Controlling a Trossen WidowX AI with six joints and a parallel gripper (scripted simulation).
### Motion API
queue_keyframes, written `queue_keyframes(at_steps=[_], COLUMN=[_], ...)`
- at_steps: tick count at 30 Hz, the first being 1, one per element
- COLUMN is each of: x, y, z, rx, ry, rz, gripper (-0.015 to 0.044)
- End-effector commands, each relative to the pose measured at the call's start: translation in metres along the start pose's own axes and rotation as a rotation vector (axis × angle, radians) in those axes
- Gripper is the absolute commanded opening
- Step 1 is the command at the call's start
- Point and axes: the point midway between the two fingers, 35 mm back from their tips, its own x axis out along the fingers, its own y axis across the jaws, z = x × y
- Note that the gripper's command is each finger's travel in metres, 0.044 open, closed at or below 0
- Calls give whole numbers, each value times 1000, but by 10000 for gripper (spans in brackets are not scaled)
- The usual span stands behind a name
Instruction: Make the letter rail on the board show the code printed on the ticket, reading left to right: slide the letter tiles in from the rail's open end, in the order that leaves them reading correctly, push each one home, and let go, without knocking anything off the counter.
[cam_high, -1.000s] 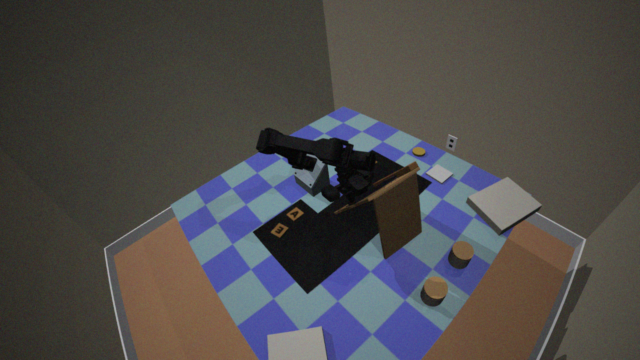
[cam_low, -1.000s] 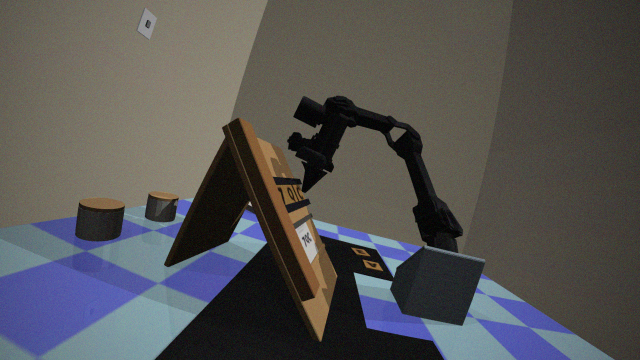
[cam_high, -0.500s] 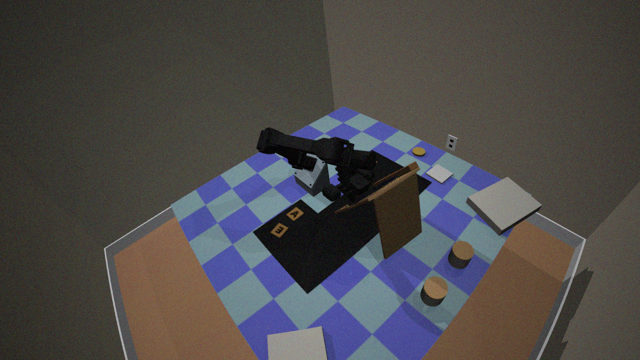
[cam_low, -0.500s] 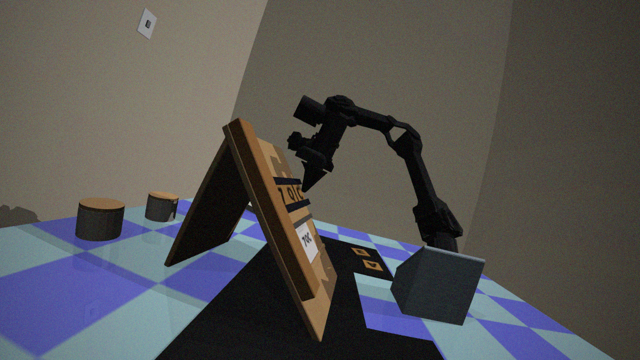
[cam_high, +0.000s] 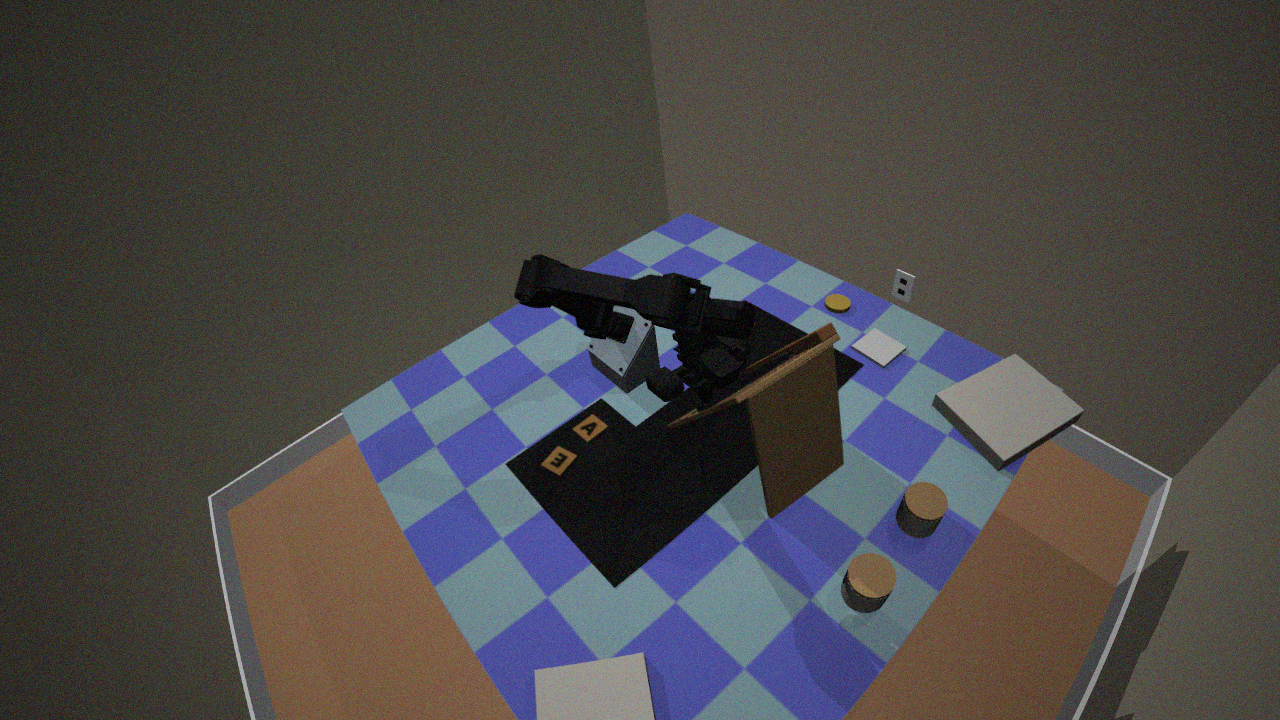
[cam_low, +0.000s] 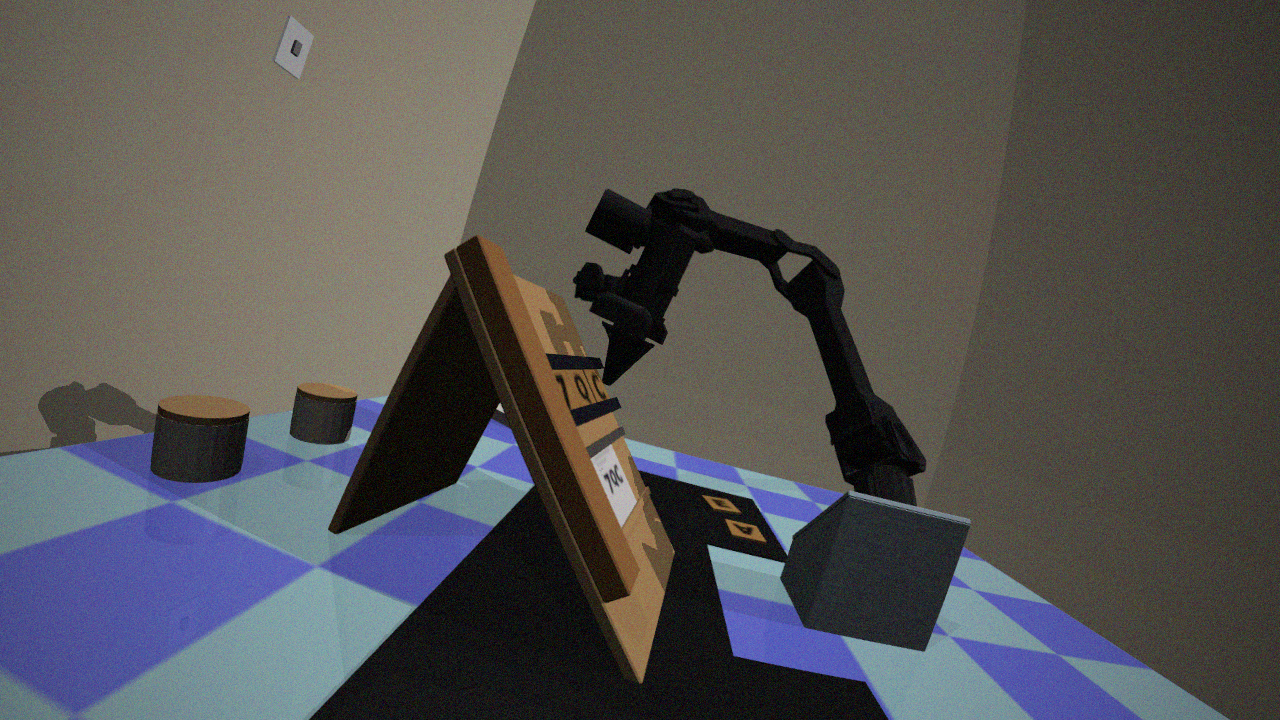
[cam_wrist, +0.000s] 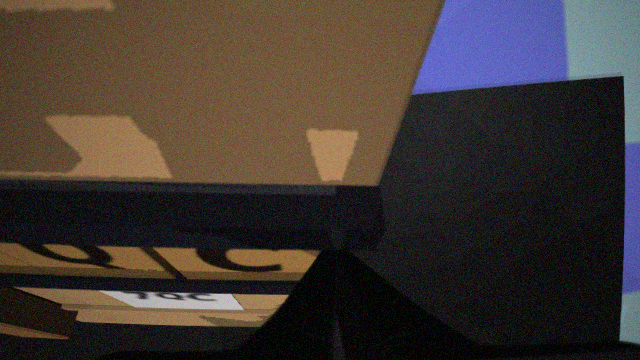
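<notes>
Counter, blue-and-teal chequered (cam_high: 742, 608) (cam_low: 179, 573) (cam_wrist: 600, 40). Across it, a flat black mat (cam_high: 626, 501) (cam_low: 501, 644) (cam_wrist: 500, 200).

Jointed black arm (cam_high: 617, 286) (cam_low: 836, 349), top view: 10 o'clock of the tilted brown wooden A-frame board (cam_high: 801, 429) (cam_low: 541, 420) (cam_wrist: 250, 90).

Pale grey slab (cam_high: 1009, 407): 3 o'clock of board, well apart, near the counter's edge. Dark wood-lidded canister (cam_high: 921, 508) (cam_low: 199, 438) at 4, its matching twin (cam_high: 868, 582) (cam_low: 324, 411) at 5; floor between them and board.

Black gripper (cam_high: 702, 398) (cam_low: 608, 380) (cam_wrist: 333, 261): clenched, nothing in grasp. Tips at the rail's open end, 3 o'clock in the wrist view; contact with rail or tile, can't tell. Mat surface lies beyond that end.

Dark letter rail (cam_low: 574, 361) (cam_wrist: 200, 215) carries 3 tan tiles: 7 (cam_low: 563, 394), Q (cam_low: 583, 388) (cam_wrist: 75, 256), C (cam_low: 600, 386) (cam_wrist: 240, 260), order matching the white ticket (cam_low: 614, 483) (cam_wrist: 175, 300), "7QC", mounted below. Full seating unclear.

Loose tan tiles A (cam_high: 589, 427) (cam_low: 745, 530) and E (cam_high: 558, 460) (cam_low: 721, 504): flat on mat, 9 o'clock of board, top view, well apart.
</notes>
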Motion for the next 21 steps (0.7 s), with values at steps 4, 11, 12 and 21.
queue_keyframes(at_steps=[4,11,12,21], x=[1,1,1,0], y=[4,6,6,7], z=[1,1,1,0], rx=[2,2,2,2], ry=[1,1,1,1], rz=[-2,-1,-1,-1], gripper=[0,0,0,0])
